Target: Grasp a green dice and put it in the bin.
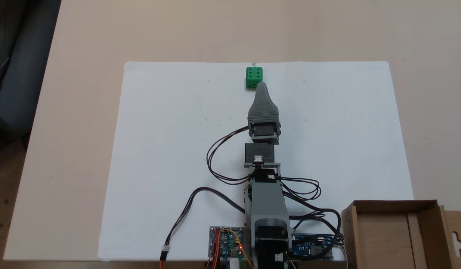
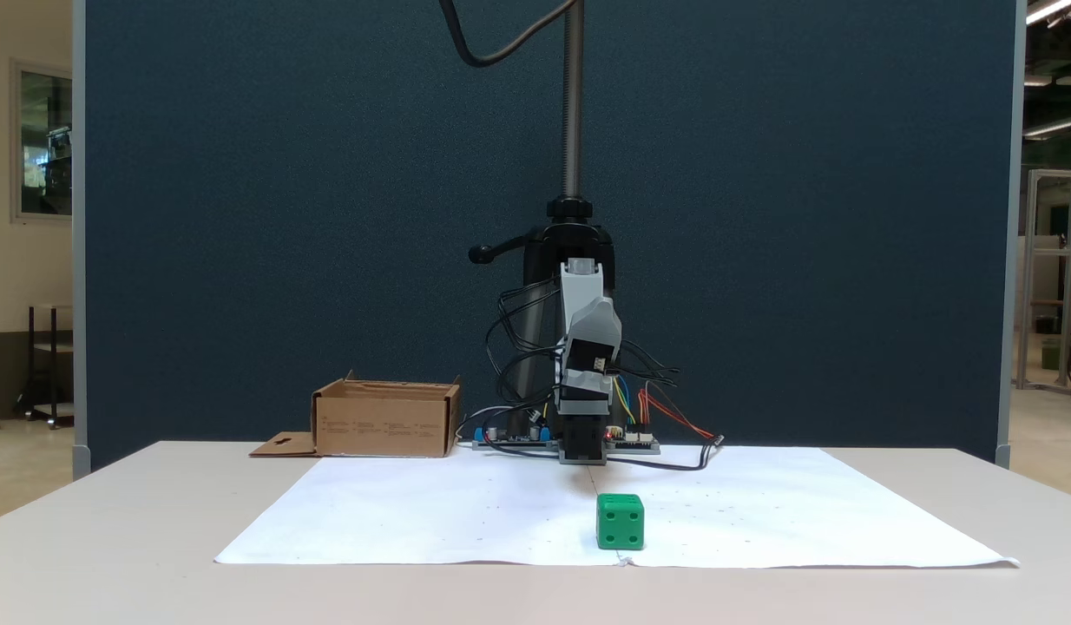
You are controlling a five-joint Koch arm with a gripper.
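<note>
Dice (image 1: 254,77) first: the green cube sits at the far edge of the white paper sheet (image 1: 170,149) in the top-down fixed view, free on all sides for a grab. Just beside it, the gripper (image 1: 261,86) reaches out with its tip nearly at the cube; I cannot tell whether the jaws are open. Rightmost, the cardboard bin (image 1: 436,220) waits at the desk's near corner beside the arm's base, open-topped.

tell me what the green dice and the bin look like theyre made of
The green dice looks like plastic, matte to slightly glossy: uniform bright green with recessed pips of the same colour. The bin looks like plain corrugated cardboard: dull brown, folded flaps, a punched hang-hole in its side flap.
</note>
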